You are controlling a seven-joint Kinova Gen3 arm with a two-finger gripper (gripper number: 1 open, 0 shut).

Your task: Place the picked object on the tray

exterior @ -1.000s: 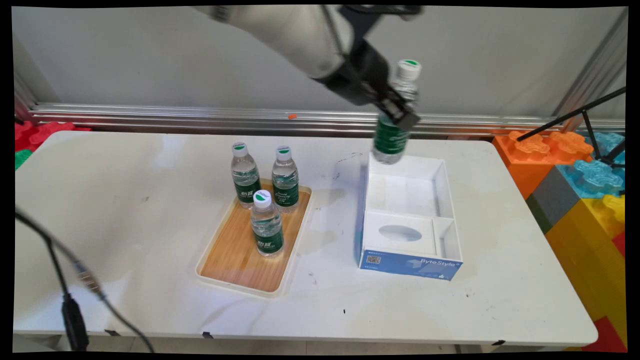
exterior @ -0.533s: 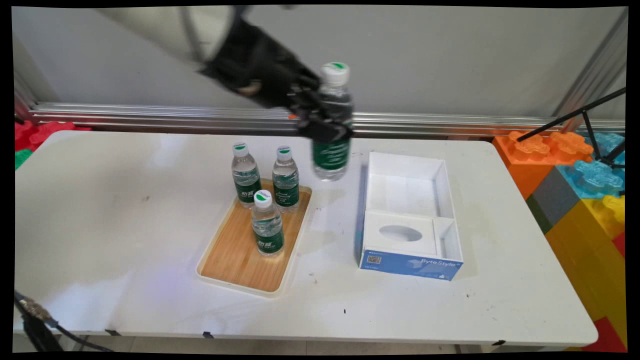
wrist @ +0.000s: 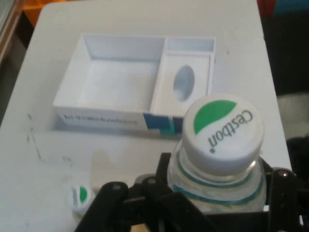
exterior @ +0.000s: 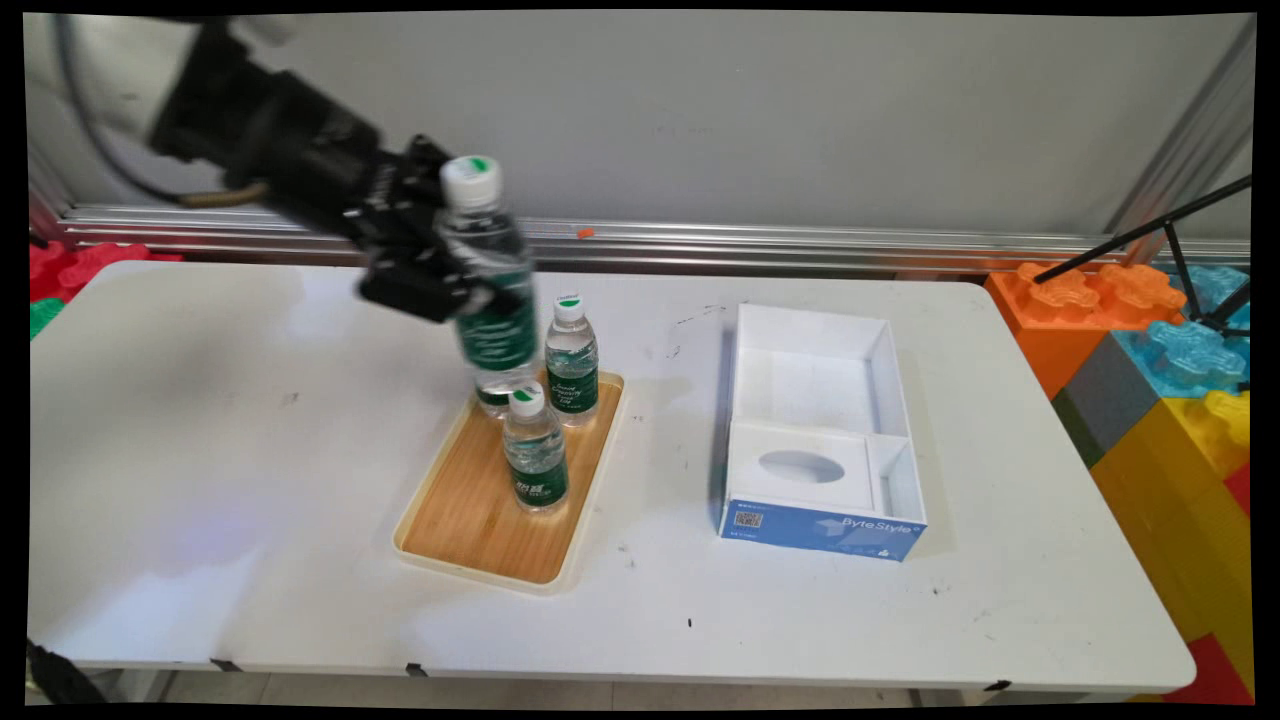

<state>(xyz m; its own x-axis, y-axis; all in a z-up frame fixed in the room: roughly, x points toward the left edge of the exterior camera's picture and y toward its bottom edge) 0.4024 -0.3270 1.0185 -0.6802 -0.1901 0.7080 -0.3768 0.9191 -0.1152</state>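
My gripper (exterior: pixel 462 292) is shut on a clear water bottle (exterior: pixel 494 325) with a green label and a white cap, holding it upright in the air over the far left corner of the wooden tray (exterior: pixel 470 535). In the hand view the held bottle's cap (wrist: pixel 223 128) fills the lower right between the gripper's fingers (wrist: pixel 277 186). Two like bottles stand in plain sight on the tray, one at the back (exterior: pixel 571 362) and one nearer (exterior: pixel 535 457). A third, behind the held bottle, shows only its base (exterior: pixel 493 398).
An open white box with a blue front (exterior: pixel 820 525) lies right of the tray, with a large compartment and an insert with an oval hole; the hand view shows it too (wrist: pixel 104 118). Big coloured blocks (exterior: pixel 1160 340) stand past the table's right end.
The gripper has carried the bottle leftward from above the box's far end, across the table, to above the tray's back left, and slightly lower.
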